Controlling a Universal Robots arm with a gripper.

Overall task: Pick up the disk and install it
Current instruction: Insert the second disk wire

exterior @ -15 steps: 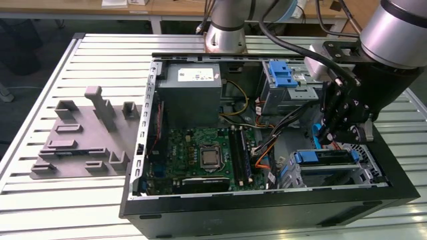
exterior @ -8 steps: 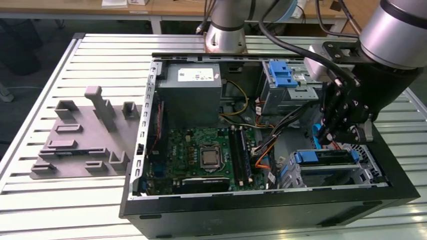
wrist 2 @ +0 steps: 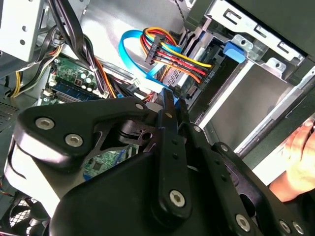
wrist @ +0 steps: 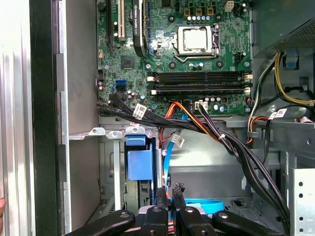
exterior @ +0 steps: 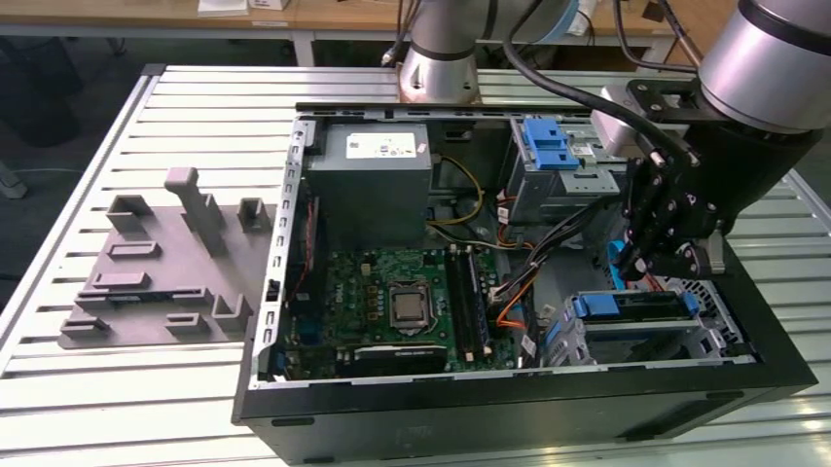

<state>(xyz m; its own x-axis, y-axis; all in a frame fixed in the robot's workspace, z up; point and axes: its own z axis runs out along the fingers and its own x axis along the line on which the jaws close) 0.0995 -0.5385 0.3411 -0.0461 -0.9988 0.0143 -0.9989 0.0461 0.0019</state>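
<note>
In the exterior view, your gripper (exterior: 649,270) hangs inside the open computer case (exterior: 389,409), at the exterior view's right, over the drive cage. A carrier sits in the cage's top slot just below the gripper. You can see its dark middle and its blue ends, and the gripper is not holding it. The motherboard (exterior: 389,302) sits mid-case, with the grey power supply (exterior: 377,180) beyond it. A grey fixture plate (exterior: 156,272) lies on the slatted table (exterior: 78,389) at the exterior view's left.

In the second wrist view, the gripper (wrist 2: 171,96) has its two black fingers (wrist 2: 167,110) drawn together. A sliver of blue shows at their tips, and you cannot tell what it belongs to. Just past them, a blue data cable (wrist 2: 129,49) and a red, yellow and black wire bundle (wrist 2: 179,61) run to the drive cage (wrist 2: 256,54). A person's hand (wrist 2: 300,150) rests at the case edge.

In the first wrist view, the gripper (wrist: 170,189) points into the cage beside a blue plastic tab (wrist: 140,164), with a blue cable (wrist: 204,204) under the fingertips (wrist: 162,191). Black cables (wrist: 236,147) cross below the motherboard (wrist: 187,59).
</note>
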